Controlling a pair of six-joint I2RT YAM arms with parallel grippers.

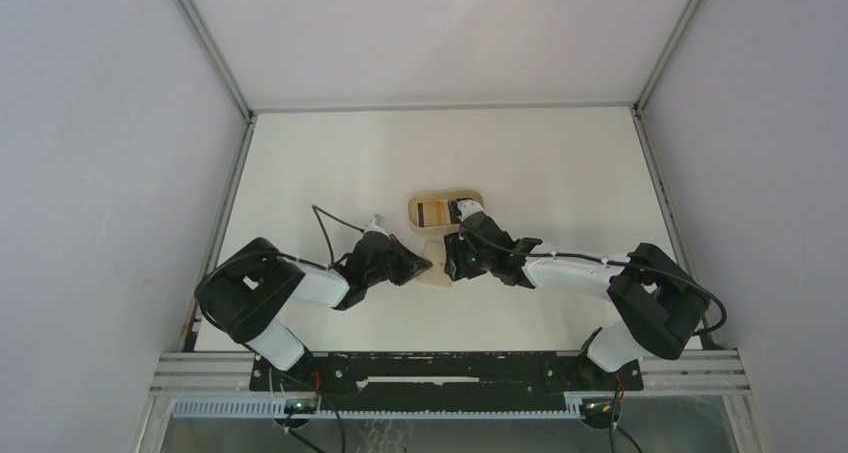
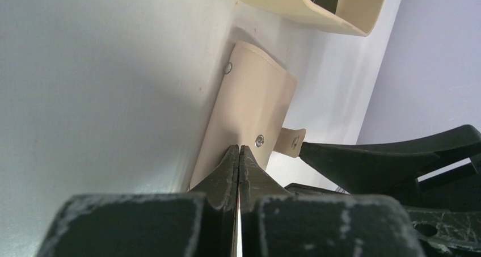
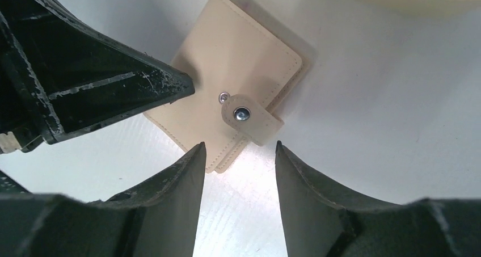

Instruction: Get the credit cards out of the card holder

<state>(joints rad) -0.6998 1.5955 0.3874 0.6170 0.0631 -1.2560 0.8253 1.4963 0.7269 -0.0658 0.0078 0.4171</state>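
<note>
I see the card holder (image 3: 227,58) lying flat on the table (image 1: 560,173), near its middle, with my left gripper (image 2: 239,149) at its left edge and my right gripper (image 3: 238,146) over its right side. Just beyond it, on the far side, sits the tray (image 1: 446,194), with a card (image 1: 432,214) lying in it

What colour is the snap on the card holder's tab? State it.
Silver metal. The snap on the card holder's beige tab shows best in the right wrist view.
</note>
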